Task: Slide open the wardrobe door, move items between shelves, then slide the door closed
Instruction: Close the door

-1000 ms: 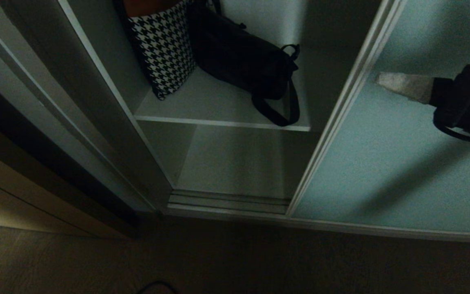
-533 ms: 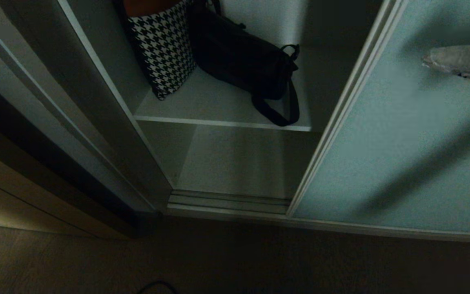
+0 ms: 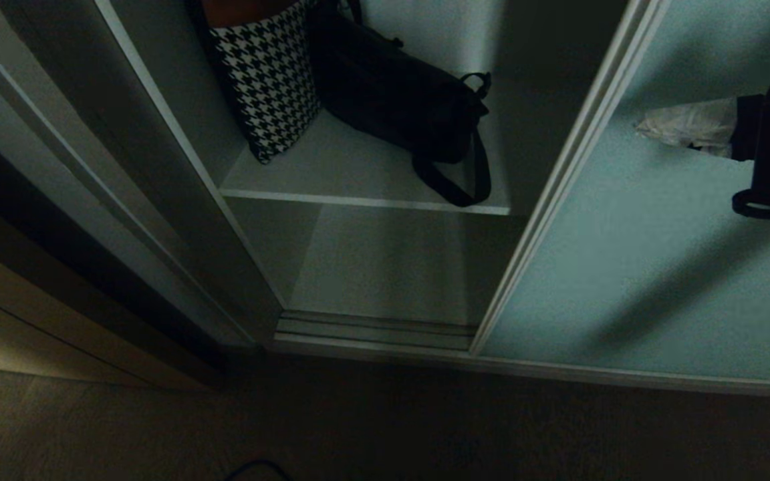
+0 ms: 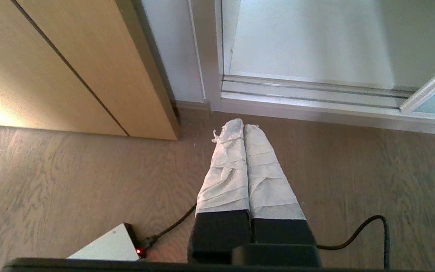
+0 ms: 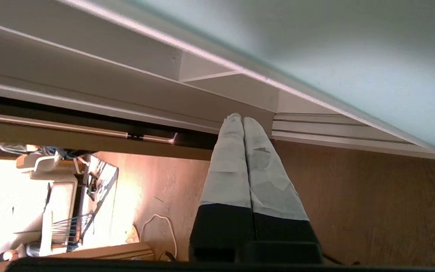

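Observation:
The sliding wardrobe door (image 3: 659, 267), a pale teal frosted panel, stands slid to the right, leaving the wardrobe open in the middle. A black bag (image 3: 392, 93) with a strap loop lies on the upper shelf (image 3: 331, 170); the lower shelf (image 3: 385, 267) beneath it is bare. My right gripper (image 3: 642, 127) hovers shut and empty in front of the door panel, pointing left toward the door's silver frame (image 3: 559, 180). The right wrist view shows the same gripper (image 5: 242, 119) with its taped fingers pressed together. My left gripper (image 4: 243, 126) hangs shut and empty over the wooden floor.
A black-and-white houndstooth bag (image 3: 268, 80) leans beside the black bag on the upper shelf. The floor track (image 3: 371, 327) runs along the wardrobe's bottom. A light wooden panel (image 4: 70, 68) stands to the left. A black cable (image 4: 372, 226) and a white box (image 4: 108, 247) lie on the floor.
My right gripper pulled away up and to the right, then came back leftward in front of the door panel, with its wrist rolled. The left arm, bags and door have not moved.

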`<state>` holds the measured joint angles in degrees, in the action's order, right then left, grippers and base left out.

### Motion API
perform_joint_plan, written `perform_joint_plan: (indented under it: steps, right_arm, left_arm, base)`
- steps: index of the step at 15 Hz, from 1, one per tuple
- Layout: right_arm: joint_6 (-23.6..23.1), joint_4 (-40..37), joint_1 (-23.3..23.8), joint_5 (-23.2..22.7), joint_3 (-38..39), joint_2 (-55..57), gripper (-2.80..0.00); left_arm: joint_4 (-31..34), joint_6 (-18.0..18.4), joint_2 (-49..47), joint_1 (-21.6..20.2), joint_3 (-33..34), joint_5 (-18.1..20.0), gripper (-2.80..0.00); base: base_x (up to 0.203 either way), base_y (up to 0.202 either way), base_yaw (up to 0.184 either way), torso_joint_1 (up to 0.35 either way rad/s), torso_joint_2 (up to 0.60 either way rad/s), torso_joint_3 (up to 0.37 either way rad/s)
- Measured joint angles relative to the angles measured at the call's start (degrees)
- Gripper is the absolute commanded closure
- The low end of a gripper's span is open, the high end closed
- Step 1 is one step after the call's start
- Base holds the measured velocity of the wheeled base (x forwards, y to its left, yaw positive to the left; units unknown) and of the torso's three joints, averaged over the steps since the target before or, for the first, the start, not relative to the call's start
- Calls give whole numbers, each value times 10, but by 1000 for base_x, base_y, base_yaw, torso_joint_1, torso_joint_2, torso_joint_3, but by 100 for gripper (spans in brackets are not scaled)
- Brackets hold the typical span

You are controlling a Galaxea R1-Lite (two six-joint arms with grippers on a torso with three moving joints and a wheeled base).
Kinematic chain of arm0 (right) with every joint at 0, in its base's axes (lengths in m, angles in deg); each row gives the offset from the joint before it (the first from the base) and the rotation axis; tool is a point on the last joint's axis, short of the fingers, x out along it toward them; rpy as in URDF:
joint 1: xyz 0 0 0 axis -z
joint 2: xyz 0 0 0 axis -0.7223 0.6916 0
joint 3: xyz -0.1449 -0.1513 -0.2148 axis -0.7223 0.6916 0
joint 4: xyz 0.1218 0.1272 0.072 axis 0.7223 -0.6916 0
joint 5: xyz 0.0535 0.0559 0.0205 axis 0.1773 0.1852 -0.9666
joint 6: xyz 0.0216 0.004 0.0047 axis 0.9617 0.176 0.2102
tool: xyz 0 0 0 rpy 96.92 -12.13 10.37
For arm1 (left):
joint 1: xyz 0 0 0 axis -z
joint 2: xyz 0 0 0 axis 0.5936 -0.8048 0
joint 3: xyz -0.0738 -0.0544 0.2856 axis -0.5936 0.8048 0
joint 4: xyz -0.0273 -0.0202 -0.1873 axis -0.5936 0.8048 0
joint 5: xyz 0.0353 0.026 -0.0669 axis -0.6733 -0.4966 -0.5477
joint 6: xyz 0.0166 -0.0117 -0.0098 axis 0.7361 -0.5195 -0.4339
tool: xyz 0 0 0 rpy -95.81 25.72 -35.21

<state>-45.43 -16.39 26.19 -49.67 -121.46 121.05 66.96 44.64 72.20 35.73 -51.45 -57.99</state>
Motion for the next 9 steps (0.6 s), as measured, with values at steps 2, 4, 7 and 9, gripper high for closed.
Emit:
perform_joint_plan:
  steps: [2,4,7,9]
  right_arm:
    - [1,2,7,-1,-3,12,0]
    - [1,3,16,-2,-12,24,0]
    - [1,3,20,-2,-21,40,0]
    - [1,12,21,-3,-22,47,0]
  left_arm:
    - [0,0,0,0,0,0,0]
    - [0,0,0,0,0,0,0]
    - [0,0,0,0,0,0,0]
    - [0,0,0,0,0,0,0]
  base:
    - [0,0,0,0,0,0]
    - [0,0,0,0,0,0]
    - [0,0,0,0,0,0]
    - [0,0,0,0,0,0]
